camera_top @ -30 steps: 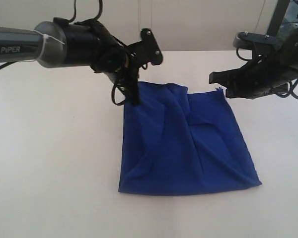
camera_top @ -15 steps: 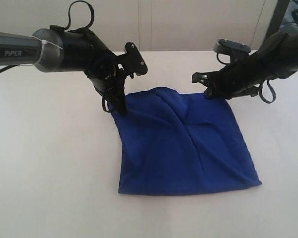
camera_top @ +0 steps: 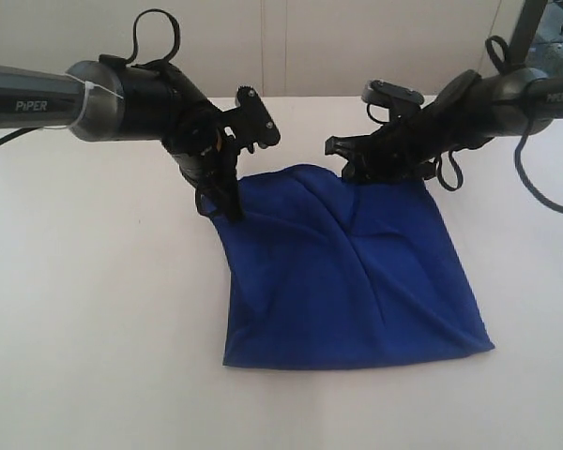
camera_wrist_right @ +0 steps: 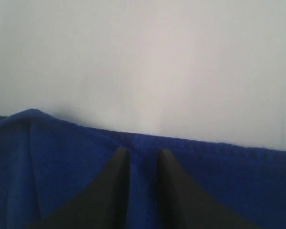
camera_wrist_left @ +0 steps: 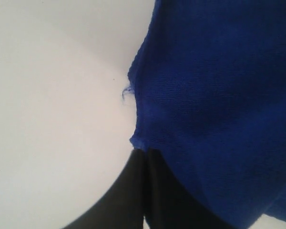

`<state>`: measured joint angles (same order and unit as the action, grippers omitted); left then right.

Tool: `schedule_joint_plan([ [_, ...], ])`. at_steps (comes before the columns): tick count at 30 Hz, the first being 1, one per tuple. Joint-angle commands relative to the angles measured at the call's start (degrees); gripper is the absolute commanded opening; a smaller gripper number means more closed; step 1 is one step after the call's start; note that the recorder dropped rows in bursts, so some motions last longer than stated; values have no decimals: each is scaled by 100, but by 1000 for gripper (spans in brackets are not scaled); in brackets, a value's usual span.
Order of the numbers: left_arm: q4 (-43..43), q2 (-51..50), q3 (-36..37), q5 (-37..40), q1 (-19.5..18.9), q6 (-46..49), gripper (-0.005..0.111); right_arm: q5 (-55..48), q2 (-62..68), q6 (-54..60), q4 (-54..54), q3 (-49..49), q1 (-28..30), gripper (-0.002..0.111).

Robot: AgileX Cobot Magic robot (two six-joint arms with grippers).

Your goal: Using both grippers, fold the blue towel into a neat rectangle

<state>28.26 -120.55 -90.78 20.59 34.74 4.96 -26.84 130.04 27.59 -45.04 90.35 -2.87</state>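
Exterior view: the blue towel [camera_top: 352, 272] lies spread on the white table [camera_top: 94, 328], roughly square and creased through the middle. Its far edge runs from side to side between the two arms. The left gripper [camera_top: 229, 208] points down onto the far-left corner, which sits slightly raised. The right gripper [camera_top: 345, 167] reaches across to the far edge near its midpoint, well short of the far-right corner. The whole body of the cloth lies on the near side of both grippers.

Left wrist view: the fingers [camera_wrist_left: 128, 191] are pressed together, with the towel's edge pinched at their tips and a frayed tuft sticking out free, away from them. The cloth hangs away to one side over bare table.

Right wrist view: the fingers [camera_wrist_right: 115, 186] stand narrowly apart over the hem, and blue cloth fills the gap. Whether they clamp it or merely straddle it cannot be determined.

Assessment: the coming fold would carry the far edge toward the near edge. The uneven spacing of the two holds risks a skewed crease.
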Motion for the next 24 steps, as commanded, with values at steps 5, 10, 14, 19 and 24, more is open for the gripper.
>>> schedule_joint_plan([
  [5, -61, -5, 30, 40, 4, -51, 0, -55, -31, -27, 172, 52, 14, 21],
  [10, -73, -5, 30, 40, 4, -51, 0, -135, -31, -479, 673, 52, 14, 20],
  [14, -84, -5, 30, 40, 4, -51, 0, -135, -31, -488, 673, 52, 14, 4],
  [19, -120, -5, 30, 9, -19, -381, 0, -222, -68, -362, 805, 30, 14, 0],
  [24, -120, 113, 30, -46, -31, -731, 0, -717, -440, -377, 1219, 21, 127, 0],
])
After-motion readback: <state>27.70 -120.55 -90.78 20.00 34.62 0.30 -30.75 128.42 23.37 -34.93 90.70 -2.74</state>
